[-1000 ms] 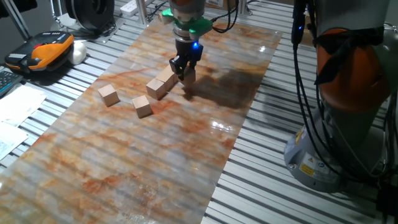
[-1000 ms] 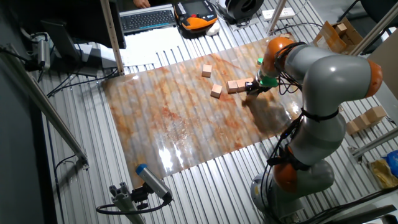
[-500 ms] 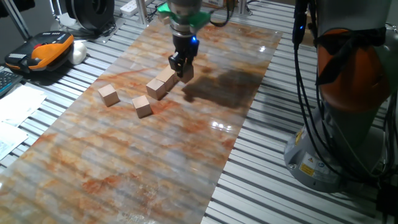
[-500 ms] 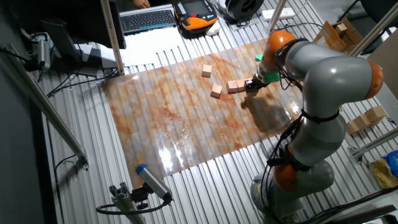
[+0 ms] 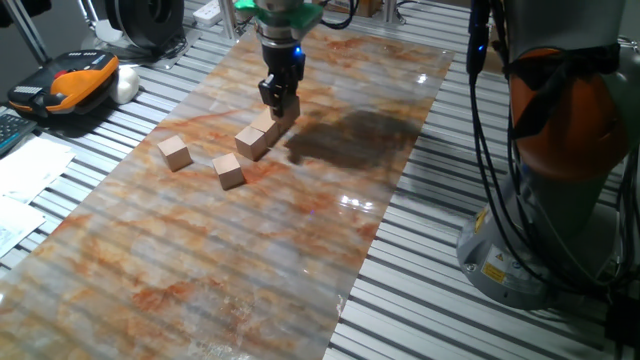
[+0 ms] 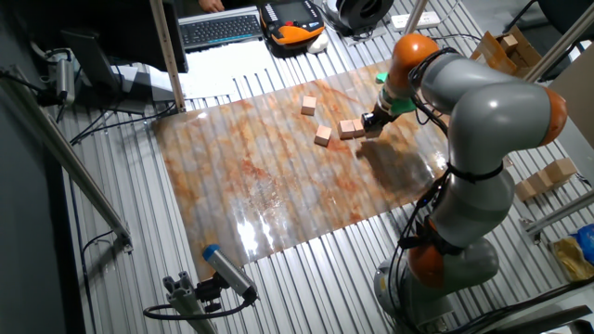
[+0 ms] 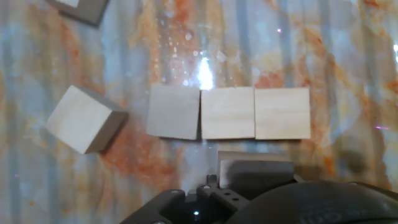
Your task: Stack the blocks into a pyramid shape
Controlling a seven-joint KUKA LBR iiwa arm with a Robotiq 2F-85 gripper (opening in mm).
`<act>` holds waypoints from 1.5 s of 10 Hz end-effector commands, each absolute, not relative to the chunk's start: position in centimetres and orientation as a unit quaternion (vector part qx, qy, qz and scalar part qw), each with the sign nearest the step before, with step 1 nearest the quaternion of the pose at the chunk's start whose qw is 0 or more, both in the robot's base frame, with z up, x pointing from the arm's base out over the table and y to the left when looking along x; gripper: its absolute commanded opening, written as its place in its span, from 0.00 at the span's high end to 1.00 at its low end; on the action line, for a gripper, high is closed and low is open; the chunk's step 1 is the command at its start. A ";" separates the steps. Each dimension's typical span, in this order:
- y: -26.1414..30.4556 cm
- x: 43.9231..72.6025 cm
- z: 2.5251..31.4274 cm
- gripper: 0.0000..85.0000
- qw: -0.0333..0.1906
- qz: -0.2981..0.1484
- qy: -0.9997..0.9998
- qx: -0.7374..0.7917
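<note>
Gripper (image 5: 279,103) clamps a wooden block (image 7: 255,169) above the three-block row (image 7: 228,112). We should centre it over a seam, lower straight, then release.

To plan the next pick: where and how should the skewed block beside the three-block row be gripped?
From straight above, fingers on two opposite side faces of the skewed block, wrist turned to match its skew. It lies flat, apart from the row, all sides free. The gripper is holding another block now.

No text, label, brand, number or sign is legible in any view.
</note>
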State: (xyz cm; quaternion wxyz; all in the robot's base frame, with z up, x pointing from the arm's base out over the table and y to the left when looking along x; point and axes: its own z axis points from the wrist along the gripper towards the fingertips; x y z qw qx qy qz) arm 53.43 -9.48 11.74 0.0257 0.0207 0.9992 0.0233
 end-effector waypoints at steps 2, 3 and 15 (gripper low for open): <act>-9.6 54.3 12.0 1.00 0.026 0.025 0.999 0.016; -9.0 54.8 12.4 1.00 0.025 0.022 0.999 0.019; -8.5 56.6 11.7 1.00 0.018 0.026 0.999 0.005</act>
